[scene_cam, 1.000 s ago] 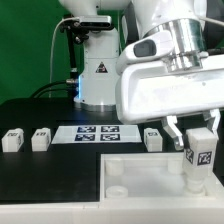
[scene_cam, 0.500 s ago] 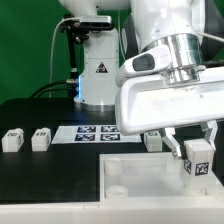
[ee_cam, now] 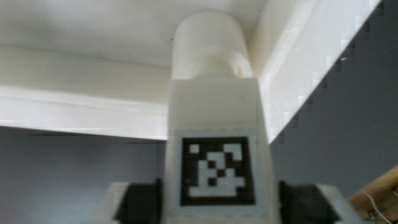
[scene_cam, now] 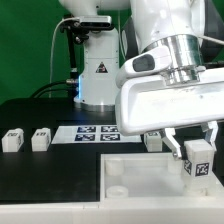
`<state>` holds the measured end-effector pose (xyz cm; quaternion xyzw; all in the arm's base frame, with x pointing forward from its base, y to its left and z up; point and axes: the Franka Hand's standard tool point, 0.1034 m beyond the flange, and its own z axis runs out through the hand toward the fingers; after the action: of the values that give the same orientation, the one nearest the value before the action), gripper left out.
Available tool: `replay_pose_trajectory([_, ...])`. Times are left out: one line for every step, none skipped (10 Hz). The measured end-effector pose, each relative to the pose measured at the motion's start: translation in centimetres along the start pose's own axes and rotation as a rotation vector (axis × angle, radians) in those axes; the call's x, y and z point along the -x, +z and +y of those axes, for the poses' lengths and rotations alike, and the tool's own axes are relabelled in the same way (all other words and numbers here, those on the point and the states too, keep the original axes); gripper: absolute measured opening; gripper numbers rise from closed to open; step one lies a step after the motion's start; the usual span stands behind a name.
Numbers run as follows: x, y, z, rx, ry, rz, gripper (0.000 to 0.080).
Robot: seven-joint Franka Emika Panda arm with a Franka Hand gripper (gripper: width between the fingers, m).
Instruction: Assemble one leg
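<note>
My gripper (scene_cam: 197,150) is shut on a white leg (scene_cam: 198,160) with a black-and-white tag, holding it upright over the right side of the large white tray-like panel (scene_cam: 130,170). In the wrist view the leg (ee_cam: 217,120) runs from between my fingers (ee_cam: 139,200) down to a corner of the panel (ee_cam: 80,85); whether its tip touches the panel I cannot tell. Three more legs lie on the black table: two at the exterior view's left (scene_cam: 12,140) (scene_cam: 40,139) and one (scene_cam: 153,141) beside the marker board.
The marker board (scene_cam: 94,133) lies flat at the table's middle back. A white robot base (scene_cam: 100,70) with cables stands behind it. The panel has a round socket (scene_cam: 116,170) near its left corner.
Between one second and half a second ago my gripper came down a little with the leg. Since then nothing has moved.
</note>
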<state>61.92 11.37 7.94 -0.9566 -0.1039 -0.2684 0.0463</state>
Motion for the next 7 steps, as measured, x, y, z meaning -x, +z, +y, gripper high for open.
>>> replay_pose_trajectory([0.00, 0.00, 0.01, 0.000, 0.000, 0.000, 0.0464])
replay_pose_trajectory([0.00, 0.00, 0.01, 0.000, 0.000, 0.000, 0.0583])
replay_pose_trajectory([0.00, 0.00, 0.01, 0.000, 0.000, 0.000, 0.0583])
replay_pose_trajectory([0.01, 0.00, 0.01, 0.000, 0.000, 0.000, 0.0638])
replay_pose_trajectory([0.01, 0.00, 0.01, 0.000, 0.000, 0.000, 0.0646])
replay_pose_trajectory([0.01, 0.00, 0.01, 0.000, 0.000, 0.000, 0.0646])
replay_pose_trajectory([0.01, 0.00, 0.02, 0.000, 0.000, 0.000, 0.0649])
